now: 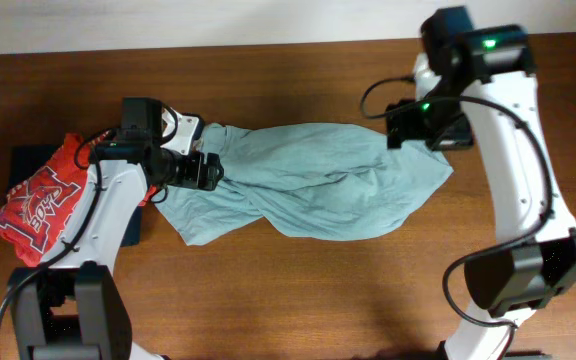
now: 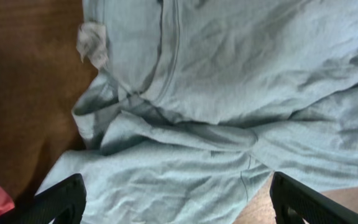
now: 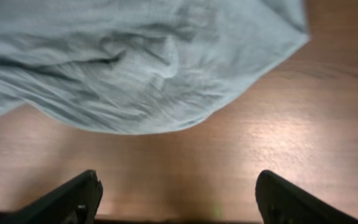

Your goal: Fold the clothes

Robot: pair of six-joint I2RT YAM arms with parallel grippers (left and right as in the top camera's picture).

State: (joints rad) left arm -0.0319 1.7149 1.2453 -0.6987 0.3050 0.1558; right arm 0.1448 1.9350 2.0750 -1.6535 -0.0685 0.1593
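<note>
Crumpled grey-teal T-shirt [image 1: 308, 180] at table [image 1: 298, 300] centre, long axis 9 to 3 o'clock, labelled neck toward 9. Left gripper [image 2: 179, 199] spread wide over neck end, clasping nothing. Right gripper [image 3: 176, 196] likewise parted, over bare wood by the 3 o'clock edge.

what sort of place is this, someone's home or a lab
Likely a robotics lab bench: a wooden table, a left arm and right arm over it, and a grey-teal T-shirt near a red printed shirt.

Left arm [image 1: 103, 215]: white links, black joints. Right arm [image 1: 516, 140]: same build, black cable [image 1: 368, 92] looping, green lights [image 1: 488, 43] glowing. Left gripper [image 2: 176, 202], right gripper [image 3: 178, 199]: black fingers.
</note>
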